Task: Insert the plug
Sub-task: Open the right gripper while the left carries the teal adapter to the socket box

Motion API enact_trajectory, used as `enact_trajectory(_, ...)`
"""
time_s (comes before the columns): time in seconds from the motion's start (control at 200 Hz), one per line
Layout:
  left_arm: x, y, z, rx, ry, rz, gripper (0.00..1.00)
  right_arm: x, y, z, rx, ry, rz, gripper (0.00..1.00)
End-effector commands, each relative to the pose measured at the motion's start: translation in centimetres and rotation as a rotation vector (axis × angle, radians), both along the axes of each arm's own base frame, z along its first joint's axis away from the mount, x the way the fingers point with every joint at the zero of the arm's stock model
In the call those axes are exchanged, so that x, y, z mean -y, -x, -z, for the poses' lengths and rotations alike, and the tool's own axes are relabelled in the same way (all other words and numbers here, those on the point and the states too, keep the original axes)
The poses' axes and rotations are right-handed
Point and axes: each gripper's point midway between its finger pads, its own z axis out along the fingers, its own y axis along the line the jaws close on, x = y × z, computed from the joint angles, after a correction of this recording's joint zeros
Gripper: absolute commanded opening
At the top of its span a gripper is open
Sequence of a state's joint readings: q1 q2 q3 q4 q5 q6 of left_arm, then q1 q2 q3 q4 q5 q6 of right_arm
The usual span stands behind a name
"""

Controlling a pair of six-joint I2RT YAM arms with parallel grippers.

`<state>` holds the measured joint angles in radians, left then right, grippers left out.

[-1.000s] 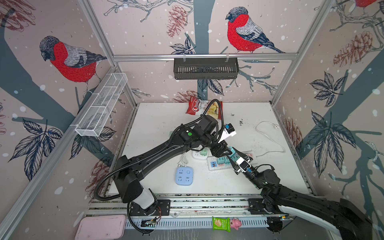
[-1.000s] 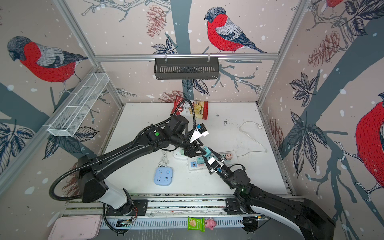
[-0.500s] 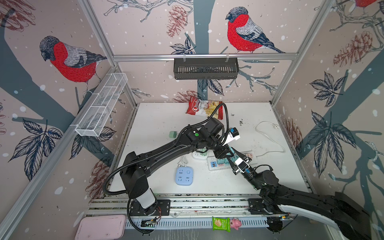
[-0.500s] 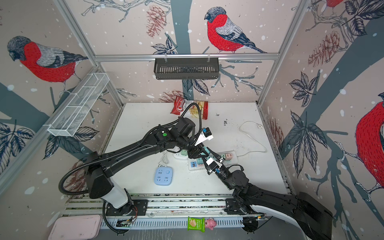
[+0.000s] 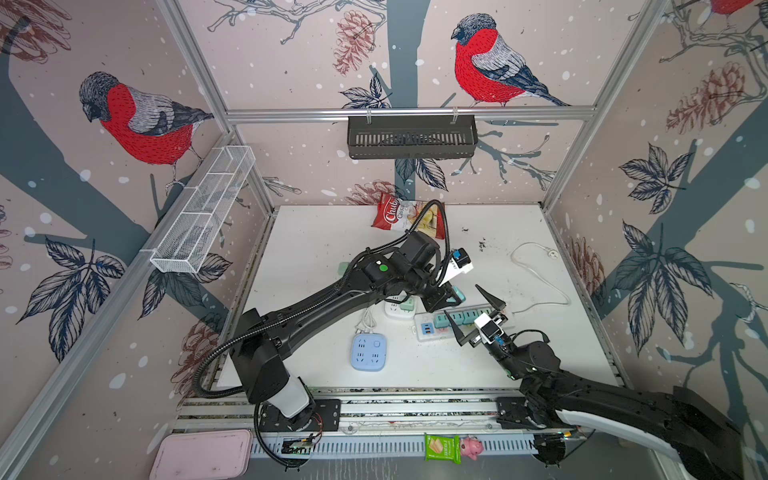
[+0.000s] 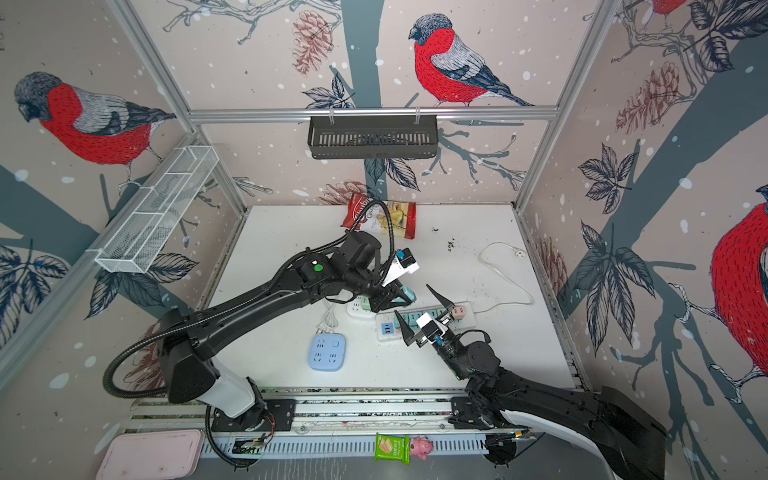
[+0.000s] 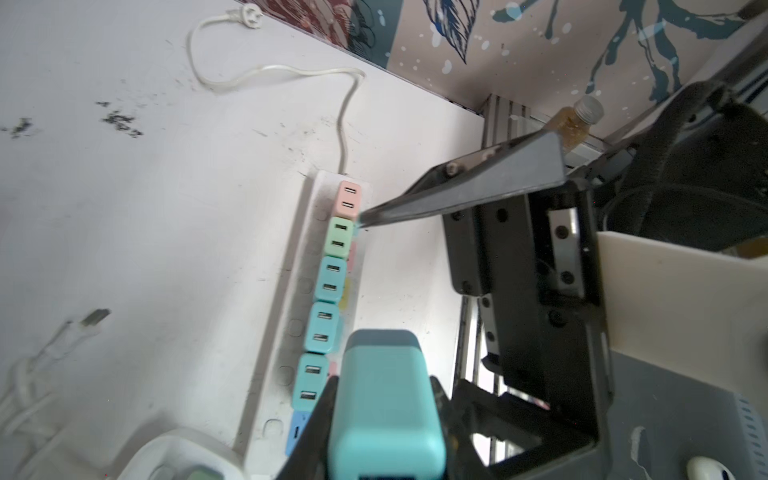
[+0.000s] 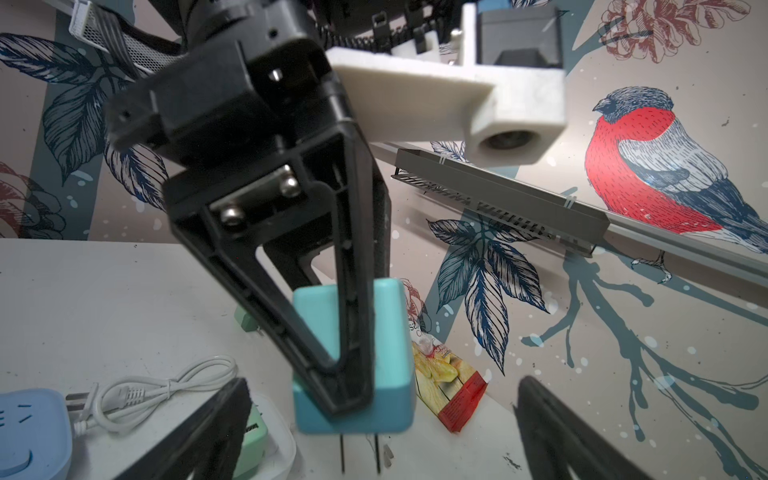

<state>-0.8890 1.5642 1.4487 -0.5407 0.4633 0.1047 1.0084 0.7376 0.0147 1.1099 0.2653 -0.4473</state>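
Note:
A teal plug (image 8: 390, 332) hangs just above the table with its two prongs (image 8: 343, 453) pointing down. My left gripper (image 5: 446, 297) (image 6: 397, 299) is shut on the plug (image 7: 386, 407), one finger (image 8: 332, 332) on each side. The plug sits beside the white power strip (image 5: 428, 328) (image 7: 307, 249), which carries a row of teal, green and pink adapters. My right gripper (image 5: 461, 299) (image 8: 382, 380) stands wide open around the plug, its fingers (image 8: 208, 424) clear of it. One right finger (image 7: 457, 195) reaches over the strip.
A blue square socket (image 5: 369, 352) lies near the front. A round white socket (image 5: 399, 307) with a green plug and a coiled white cord (image 8: 166, 386) sit left of the strip. The strip's cable (image 5: 536, 266) loops right. A chips bag (image 5: 399, 216) lies at the back.
My left gripper has shut on the teal plug. My right gripper, shut on it before, has opened wide and let it go.

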Motion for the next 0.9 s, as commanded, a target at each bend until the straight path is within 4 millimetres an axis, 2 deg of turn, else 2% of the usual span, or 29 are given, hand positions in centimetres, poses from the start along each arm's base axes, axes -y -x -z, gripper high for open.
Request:
enact_trajectory(0.0,-1.4,-3.5,-2.4,0.118,0.067,-0.11,0.0,0.6,-0.2,-0.5,-0.013,-0.039,0.019,1.0)
enact_trajectory(0.125,-4.2,-6.8,-3.4,0.221,0.088,-0.222,0.0,1.2,-0.2,-0.7,-0.012,-0.058,0.039,1.0)
enact_trajectory(0.235,-6.3,-8.2,-2.4,0.345,0.066,-0.25,0.0,1.8,-0.1,-0.8,-0.004,-0.075,0.047,1.0)
enact_trajectory(0.335,-7.2,-5.7,-0.2,0.438,0.038,-0.038,0.0,2.4,-0.4,-0.8,-0.011,-0.087,0.068,1.0)
enact_trajectory(0.435,-8.9,-5.1,1.6,0.581,-0.041,0.02,0.0,3.0,-1.1,-0.3,-0.039,-0.094,0.097,1.0)
enact_trajectory(0.495,-10.0,-5.0,3.0,0.658,-0.099,0.038,0.0,3.5,-1.5,-0.1,-0.052,-0.095,0.119,1.0)
enact_trajectory(0.57,-10.6,-5.0,3.6,0.694,-0.124,0.05,0.0,4.3,-2.3,0.1,-0.077,-0.111,0.159,1.0)
enact_trajectory(0.695,-11.7,-5.9,4.7,0.68,-0.168,0.039,0.0,6.7,-3.8,0.6,-0.127,-0.194,0.245,1.0)
enact_trajectory(0.896,-12.4,-6.9,8.0,0.617,-0.28,0.063,0.0,11.0,-6.0,2.4,-0.206,-0.296,0.389,1.0)
